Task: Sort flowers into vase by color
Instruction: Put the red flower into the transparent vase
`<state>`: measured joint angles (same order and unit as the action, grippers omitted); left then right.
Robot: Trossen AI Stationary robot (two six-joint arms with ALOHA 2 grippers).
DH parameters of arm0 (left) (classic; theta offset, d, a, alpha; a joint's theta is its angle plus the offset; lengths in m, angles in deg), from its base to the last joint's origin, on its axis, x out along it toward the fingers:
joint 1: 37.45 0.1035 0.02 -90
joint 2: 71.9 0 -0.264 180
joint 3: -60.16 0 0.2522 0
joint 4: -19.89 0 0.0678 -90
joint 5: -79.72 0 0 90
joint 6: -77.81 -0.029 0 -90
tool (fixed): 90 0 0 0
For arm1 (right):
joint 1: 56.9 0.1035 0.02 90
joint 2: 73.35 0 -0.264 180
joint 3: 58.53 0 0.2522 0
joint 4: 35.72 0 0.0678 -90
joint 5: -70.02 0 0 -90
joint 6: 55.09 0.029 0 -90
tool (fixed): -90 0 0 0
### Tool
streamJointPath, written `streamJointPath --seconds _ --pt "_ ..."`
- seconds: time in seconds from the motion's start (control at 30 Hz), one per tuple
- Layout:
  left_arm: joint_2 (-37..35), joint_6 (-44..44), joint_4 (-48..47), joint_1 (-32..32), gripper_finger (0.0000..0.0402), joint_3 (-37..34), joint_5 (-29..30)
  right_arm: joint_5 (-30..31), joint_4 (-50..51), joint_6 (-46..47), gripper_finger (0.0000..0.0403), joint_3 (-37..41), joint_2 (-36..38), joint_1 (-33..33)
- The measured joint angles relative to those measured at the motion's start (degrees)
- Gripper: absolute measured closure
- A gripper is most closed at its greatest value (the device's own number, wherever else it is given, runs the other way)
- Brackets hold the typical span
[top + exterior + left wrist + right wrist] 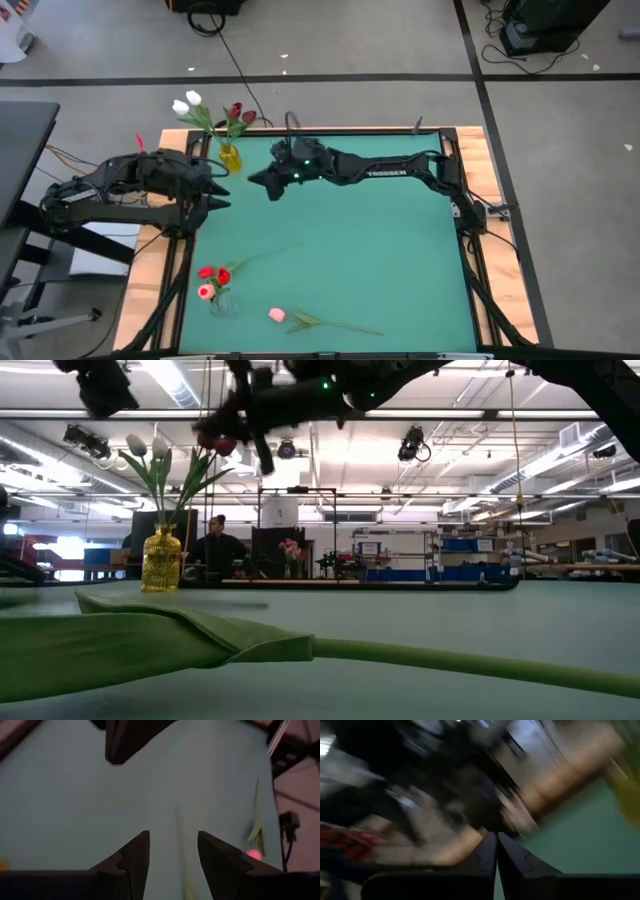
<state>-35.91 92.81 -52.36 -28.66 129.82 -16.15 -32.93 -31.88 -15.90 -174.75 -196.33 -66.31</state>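
A yellow vase [230, 158] [161, 560] stands at the mat's far left corner, with white tulips [187, 103] [145, 446] and dark maroon tulips [240, 113] [215, 444] standing in it. A clear vase [222, 303] near the left front edge carries red and pink tulips [212, 277]. One pink tulip [277, 315] [255, 854] lies flat on the mat by the near edge. My left gripper [222, 188] [172, 852] hovers open just in front of the yellow vase. My right gripper [268, 183] [496, 851] is shut and holds nothing, beside the left one.
The lying tulip's long stem and leaf [340, 325] [200, 635] stretch along the near edge. A thin green stem [265, 255] lies on the mat beyond the clear vase. Wooden table rails [480, 200] frame the green mat [380, 250]. A person [215, 545] sits far behind the table.
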Motion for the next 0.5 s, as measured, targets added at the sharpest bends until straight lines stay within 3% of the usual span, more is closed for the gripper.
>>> streamJointPath --seconds 0.13,0.23,0.4,0.5 --pt "0.0 0.38 -3.2 0.0 0.023 0.0 0.45 1.27 17.01 0.95 0.0391 0.02 -0.09 0.6" --pt "0.0 0.05 -4.45 0.0 0.023 -0.01 0.9 -0.08 24.79 -3.48 0.0397 0.04 -0.09 1.52" --pt "0.01 -3.1 -4.62 0.02 0.023 -0.02 2.75 -1.02 26.68 -17.62 0.038 0.02 -0.49 4.99" --pt "0.01 -3.77 -4.61 0.02 0.023 -0.02 3.21 3.15 25.92 -23.62 0.0355 0.02 -1.41 7.55"
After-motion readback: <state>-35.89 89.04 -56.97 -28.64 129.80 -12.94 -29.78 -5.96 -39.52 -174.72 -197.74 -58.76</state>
